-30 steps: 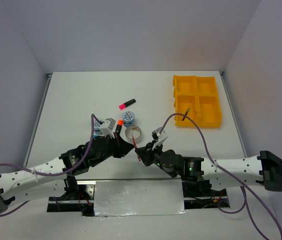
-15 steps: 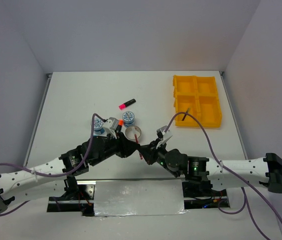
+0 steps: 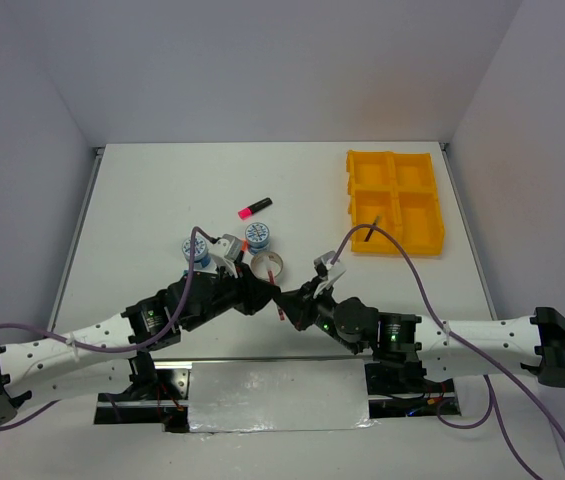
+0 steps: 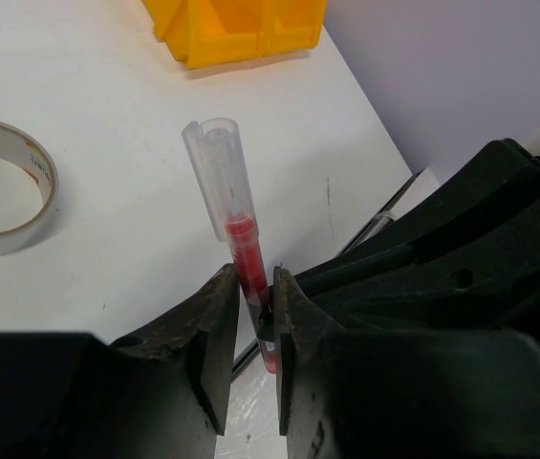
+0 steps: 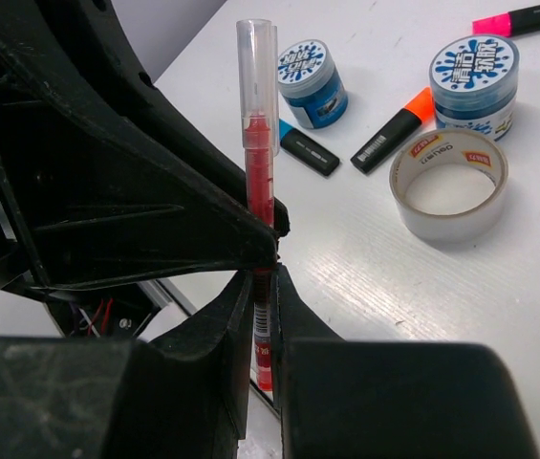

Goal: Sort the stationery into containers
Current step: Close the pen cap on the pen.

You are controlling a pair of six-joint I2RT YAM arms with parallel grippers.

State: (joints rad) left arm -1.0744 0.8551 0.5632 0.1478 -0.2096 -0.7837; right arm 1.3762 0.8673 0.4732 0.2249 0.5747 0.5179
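A red pen with a clear cap (image 3: pixel 279 303) stands upright between both grippers at the near middle of the table. My right gripper (image 5: pixel 262 277) is shut on its lower barrel (image 5: pixel 258 163). My left gripper (image 4: pixel 250 287) is closing around the same pen (image 4: pixel 236 225) from the other side. In the top view the left gripper (image 3: pixel 270 295) and the right gripper (image 3: pixel 284 303) touch tip to tip. The yellow tray (image 3: pixel 394 185) sits at the far right with a dark pen (image 3: pixel 375 225) in its near-left compartment.
A silver tape ring (image 5: pixel 449 182), two blue-white jars (image 5: pixel 475 75) (image 5: pixel 310 81), an orange highlighter (image 5: pixel 394 129) and a blue one (image 5: pixel 306 150) lie just behind the grippers. A pink highlighter (image 3: pixel 254 208) lies farther back. The tray corner shows in the left wrist view (image 4: pixel 241 33).
The two grippers are still together, and both now close around the red pen.
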